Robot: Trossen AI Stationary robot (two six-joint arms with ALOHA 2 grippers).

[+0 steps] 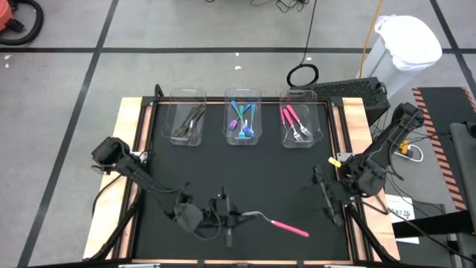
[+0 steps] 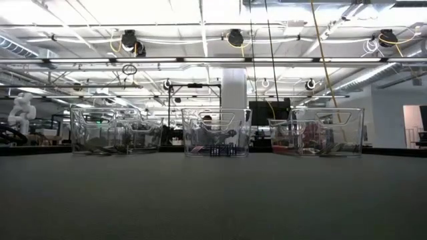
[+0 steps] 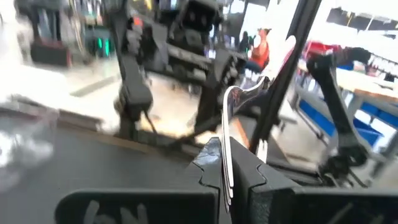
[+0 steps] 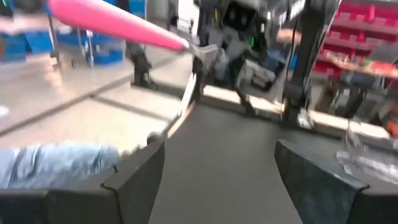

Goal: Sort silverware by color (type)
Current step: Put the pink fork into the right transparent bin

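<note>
Currently left gripper (image 1: pixel 236 217) pinches the pink-handled steel fork (image 1: pixel 279 223) at its tines: light, rigid, slippery; handle juts toward wide-open right gripper (image 1: pixel 332 202).

Robotics lab: ceiling trusses (image 2: pixel 213 61), other robot arms (image 3: pixel 134 93).

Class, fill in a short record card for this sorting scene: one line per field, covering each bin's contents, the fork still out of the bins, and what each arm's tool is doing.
Left bin: dark grey forks
Middle bin: blue-handled forks
Right bin: pink-handled forks
Fork outside bins: pink-handled fork, near the table's front edge
Left tool: shut on the pink-handled fork's metal end, handle sticking out toward the right arm
Right tool: open, holding nothing, low at the table's right side
Table: black mat
</note>
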